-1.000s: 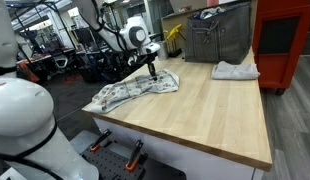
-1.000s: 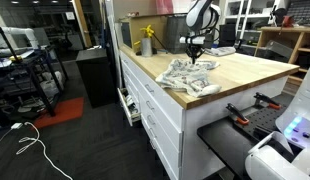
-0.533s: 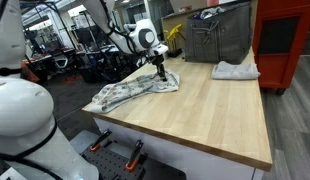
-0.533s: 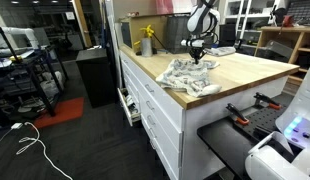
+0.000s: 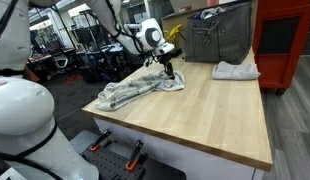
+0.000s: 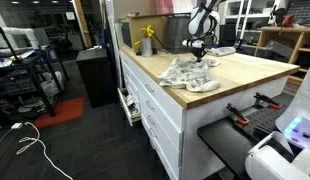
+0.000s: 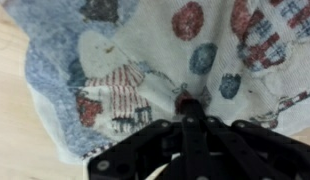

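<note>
A patterned cloth (image 5: 135,90) with red and blue prints lies stretched out on the wooden table, also seen in an exterior view (image 6: 190,73) and filling the wrist view (image 7: 185,50). My gripper (image 5: 168,69) is at the cloth's far end, fingers closed together and pressing on the fabric (image 7: 185,100). In an exterior view the gripper (image 6: 202,58) stands over the cloth's back edge, the arm reaching down from above.
A second white cloth (image 5: 235,70) lies at the table's far right. A grey cup with a yellow ornament (image 6: 146,42) stands at the back of the table. A grey bin (image 5: 217,38) and a red cabinet (image 5: 285,40) stand behind. The table's front edge (image 5: 175,140) is near.
My gripper has moved right along the table with its shut fingers pressed on the cloth, dragging and stretching the cloth that way.
</note>
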Robot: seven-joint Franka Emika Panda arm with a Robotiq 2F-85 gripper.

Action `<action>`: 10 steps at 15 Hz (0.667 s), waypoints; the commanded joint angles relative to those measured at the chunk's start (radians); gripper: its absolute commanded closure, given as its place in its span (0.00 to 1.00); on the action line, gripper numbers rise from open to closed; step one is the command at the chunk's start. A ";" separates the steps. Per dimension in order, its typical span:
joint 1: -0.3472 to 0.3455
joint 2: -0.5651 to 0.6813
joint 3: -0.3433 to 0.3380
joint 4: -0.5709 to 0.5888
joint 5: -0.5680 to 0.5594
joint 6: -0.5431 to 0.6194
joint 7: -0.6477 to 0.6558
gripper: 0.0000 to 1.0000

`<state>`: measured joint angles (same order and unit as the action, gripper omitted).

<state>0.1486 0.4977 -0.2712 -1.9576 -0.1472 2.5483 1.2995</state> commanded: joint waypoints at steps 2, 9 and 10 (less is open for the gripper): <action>-0.010 0.171 -0.073 0.077 -0.064 0.018 0.117 1.00; -0.031 0.229 -0.126 0.151 -0.103 -0.079 0.217 1.00; -0.035 0.233 -0.128 0.157 -0.104 -0.096 0.227 1.00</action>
<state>0.1457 0.6088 -0.3931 -1.8230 -0.2309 2.4816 1.4480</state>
